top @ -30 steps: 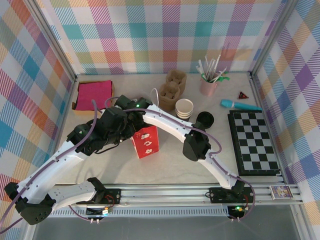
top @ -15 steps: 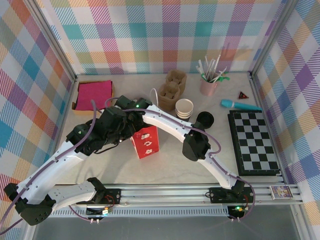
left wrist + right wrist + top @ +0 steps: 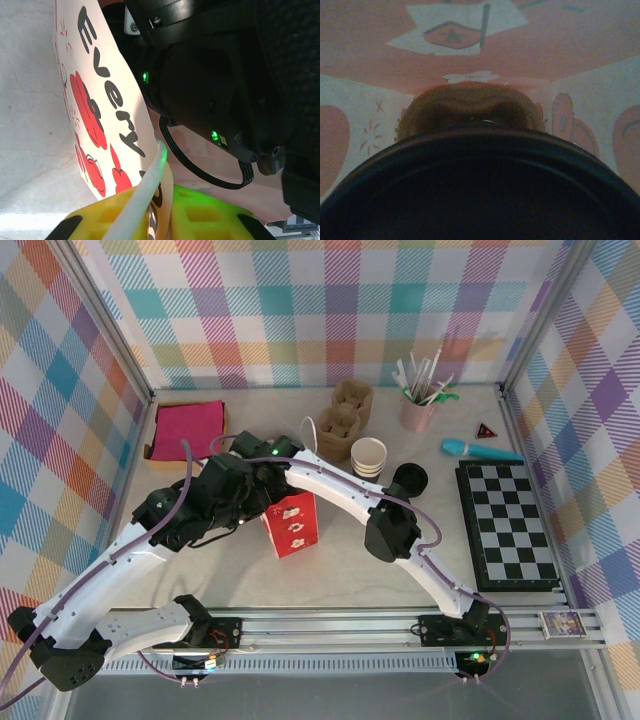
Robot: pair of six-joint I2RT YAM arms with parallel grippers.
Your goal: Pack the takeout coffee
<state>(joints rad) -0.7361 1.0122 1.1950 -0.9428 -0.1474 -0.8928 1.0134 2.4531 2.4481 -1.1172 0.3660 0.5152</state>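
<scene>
Motion over the last second: almost none. Against the earlier overhead views, same crossed posture of both arms above the red paper bag (image 3: 292,525), with no more than a slight drift of the left forearm and the right elbow toward the left. Bag in the same spot, upright on the table (image 3: 340,565).

Left fingers (image 3: 210,220): pressed onto the bag's upper wall together with the white handle (image 3: 145,195), pinching both and holding the mouth open.

Right arm (image 3: 335,480): reaching across from the right and down into the bag mouth. Right fingers: cannot tell whether spread or clamped.

Takeout coffee (image 3: 480,190): inside the bag, black lid close under the right wrist camera, pink printed paper walls around and beyond it.

Meaning for the task, as a judgement: lowering near its end, insertion essentially made, release and withdrawal pending. Seating of the cup base on the bag floor not verifiable. Keep the left pinch in place until the right arm is out; otherwise risk of dragging or tipping the bag.
</scene>
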